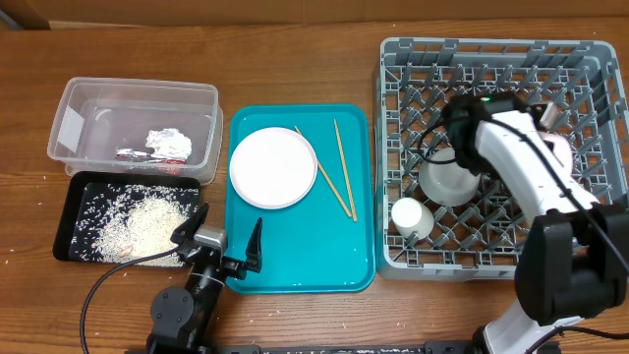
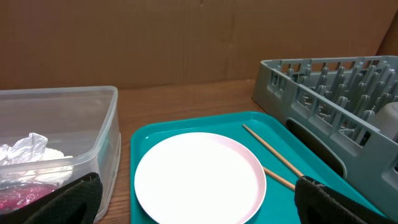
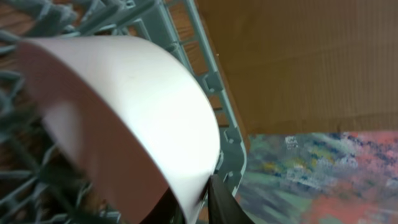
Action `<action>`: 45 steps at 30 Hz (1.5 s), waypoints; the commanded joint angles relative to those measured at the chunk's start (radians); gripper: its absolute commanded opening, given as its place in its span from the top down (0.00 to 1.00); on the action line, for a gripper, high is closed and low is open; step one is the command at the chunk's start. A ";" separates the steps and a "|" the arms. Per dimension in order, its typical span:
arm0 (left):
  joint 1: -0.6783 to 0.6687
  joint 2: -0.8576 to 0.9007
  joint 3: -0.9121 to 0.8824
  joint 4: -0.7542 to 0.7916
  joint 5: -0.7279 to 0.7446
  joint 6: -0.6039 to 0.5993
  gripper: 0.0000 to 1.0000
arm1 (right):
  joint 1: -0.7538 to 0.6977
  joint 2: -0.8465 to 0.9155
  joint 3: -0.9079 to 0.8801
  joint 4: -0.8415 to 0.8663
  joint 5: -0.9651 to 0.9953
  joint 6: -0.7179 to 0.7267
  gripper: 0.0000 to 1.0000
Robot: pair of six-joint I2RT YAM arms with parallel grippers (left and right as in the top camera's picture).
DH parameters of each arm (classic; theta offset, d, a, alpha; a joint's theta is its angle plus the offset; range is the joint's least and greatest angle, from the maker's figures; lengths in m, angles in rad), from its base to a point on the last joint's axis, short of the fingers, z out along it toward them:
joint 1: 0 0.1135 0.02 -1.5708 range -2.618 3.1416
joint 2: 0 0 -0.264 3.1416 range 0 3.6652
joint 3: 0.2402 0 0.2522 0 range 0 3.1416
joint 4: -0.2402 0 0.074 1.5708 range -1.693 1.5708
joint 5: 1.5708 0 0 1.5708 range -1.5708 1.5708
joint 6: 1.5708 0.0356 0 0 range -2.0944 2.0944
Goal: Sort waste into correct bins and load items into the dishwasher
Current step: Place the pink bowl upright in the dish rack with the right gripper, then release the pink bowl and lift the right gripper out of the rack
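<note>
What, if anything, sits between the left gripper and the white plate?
Nothing visible. The open left gripper faces the plate across bare teal tray; the chopsticks lie beside the plate, not in between.

Tub (image 1: 118,116) left, shallow tray (image 1: 71,211) before it; plate (image 1: 273,168) and chopsticks (image 1: 344,169) on the middle tray (image 1: 295,261); bowl (image 1: 450,182) and cup (image 1: 411,218) in the rack (image 1: 488,46), right.

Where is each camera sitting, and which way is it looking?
Overhead: above the table, looking straight down at the tub, teal tray and rack; both arms show.
Left wrist: on the left arm, looking low across the plate toward a cardboard wall; the open left claw frames the bottom corners.
Right wrist: on the right arm over the rack, close on a bowl pinched by the right claw.
Shared: overhead and left wrist both see plate, chopsticks and tub.
</note>
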 commanded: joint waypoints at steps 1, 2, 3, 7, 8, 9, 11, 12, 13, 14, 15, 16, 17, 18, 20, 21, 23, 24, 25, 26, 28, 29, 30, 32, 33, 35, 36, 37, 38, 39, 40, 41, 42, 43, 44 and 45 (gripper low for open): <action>0.010 -0.010 -0.007 0.002 -0.007 0.022 0.00 | 0.092 0.004 -0.003 -0.032 -0.076 0.088 0.83; 0.010 -0.010 -0.007 0.002 -0.007 0.022 0.00 | 0.119 0.004 -0.003 -0.048 -0.076 0.088 0.78; 0.010 -0.010 -0.007 0.002 -0.006 0.022 0.00 | 0.135 0.003 -0.002 -0.053 -0.075 0.088 0.75; 0.010 -0.010 -0.007 0.002 -0.007 0.022 0.00 | 0.218 -0.008 0.054 -0.129 -0.076 0.193 0.60; 0.010 -0.010 -0.007 0.002 -0.007 0.022 0.00 | 0.226 -0.012 0.067 -0.129 -0.084 0.192 0.59; 0.010 -0.010 -0.007 0.002 -0.007 0.022 0.00 | 0.237 -0.020 0.090 -0.130 -0.102 0.193 0.59; 0.010 -0.010 -0.007 0.002 -0.007 0.022 0.00 | 0.248 -0.036 0.126 -0.129 -0.140 0.192 0.57; 0.010 -0.010 -0.007 0.002 -0.007 0.022 0.00 | 0.254 -0.049 0.154 -0.127 -0.183 0.192 0.55; 0.010 -0.010 -0.007 0.002 -0.007 0.022 0.00 | 0.258 -0.061 0.178 -0.123 -0.213 0.180 0.53; 0.010 -0.010 -0.007 0.002 -0.007 0.022 0.00 | 0.258 -0.075 0.195 -0.111 -0.246 0.174 0.51; 0.010 -0.010 -0.007 0.002 -0.006 0.022 0.00 | 0.258 -0.090 0.206 -0.085 -0.288 0.146 0.51; 0.010 -0.010 -0.007 0.002 -0.007 0.022 0.00 | 0.257 -0.105 0.209 -0.043 -0.331 0.088 0.51; 0.010 -0.010 -0.007 0.002 -0.007 0.022 0.00 | 0.248 -0.124 0.208 0.002 -0.377 0.026 0.52; 0.010 -0.010 -0.007 0.002 -0.007 0.022 0.00 | 0.211 -0.157 0.208 0.100 -0.492 -0.069 0.67; 0.010 -0.010 -0.007 0.002 -0.006 0.022 0.00 | 0.120 -0.185 0.209 0.194 -0.635 -0.141 0.87; 0.010 -0.010 -0.007 0.002 -0.007 0.022 0.00 | 0.085 -0.190 0.209 0.214 -0.681 -0.163 0.88; 0.010 -0.010 -0.007 0.002 -0.007 0.022 0.00 | -0.010 -0.195 0.209 0.251 -0.804 -0.216 0.92; 0.010 -0.010 -0.007 0.002 -0.007 0.022 0.00 | -0.080 -0.195 0.208 0.266 -0.889 -0.258 0.92; 0.010 -0.010 -0.007 0.002 -0.007 0.022 0.00 | -0.142 -0.195 0.208 0.276 -0.969 -0.295 0.92; 0.010 -0.010 -0.007 0.002 -0.007 0.022 0.00 | -0.182 -0.195 0.208 0.282 -1.019 -0.317 0.93; 0.010 -0.010 -0.007 0.002 -0.007 0.022 0.00 | -0.298 -0.195 0.208 0.290 -1.149 -0.377 0.93; 0.010 -0.010 -0.007 0.002 -0.007 0.022 0.00 | -0.348 -0.195 0.206 0.289 -1.188 -0.411 0.93; 0.010 -0.010 -0.007 0.002 -0.007 0.022 0.00 | -0.378 -0.195 0.204 0.288 -1.207 -0.432 0.93; 0.010 -0.010 -0.007 0.002 -0.007 0.022 0.00 | -0.454 -0.193 0.184 0.279 -1.224 -0.470 0.91; 0.010 -0.010 -0.007 0.002 -0.006 0.022 0.00 | -0.468 -0.193 0.174 0.276 -1.223 -0.483 0.91; 0.010 -0.010 -0.007 0.002 -0.007 0.022 0.00 | -0.480 -0.192 0.142 0.277 -1.223 -0.506 0.91; 0.010 -0.010 -0.007 0.002 -0.007 0.022 0.00 | -0.479 -0.192 0.116 0.288 -1.223 -0.505 0.91; 0.010 -0.010 -0.007 0.002 -0.007 0.022 0.00 | -0.477 -0.192 0.097 0.298 -1.223 -0.505 0.91; 0.010 -0.010 -0.007 0.002 -0.007 0.022 0.00 | -0.473 -0.192 0.067 0.317 -1.215 -0.504 0.91; 0.010 -0.010 -0.007 0.002 -0.007 0.022 0.00 | -0.473 -0.192 0.037 0.342 -1.204 -0.500 0.91; 0.010 -0.010 -0.007 0.002 -0.007 0.022 0.00 | -0.473 -0.192 0.009 0.362 -1.179 -0.487 0.93; 0.010 -0.010 -0.007 0.002 -0.007 0.022 0.00 | -0.473 -0.192 -0.006 0.375 -1.156 -0.470 0.94; 0.010 -0.010 -0.007 0.002 -0.007 0.022 0.00 | -0.475 -0.192 -0.032 0.399 -1.122 -0.444 0.94; 0.010 -0.010 -0.007 0.002 -0.007 0.022 0.00 | -0.477 -0.192 -0.041 0.409 -1.120 -0.444 0.94; 0.010 -0.010 -0.007 0.002 -0.007 0.022 0.00 | -0.477 -0.192 -0.048 0.413 -1.133 -0.444 0.94; 0.010 -0.010 -0.007 0.002 -0.007 0.022 0.00 | -0.477 -0.192 -0.050 0.414 -1.157 -0.448 0.94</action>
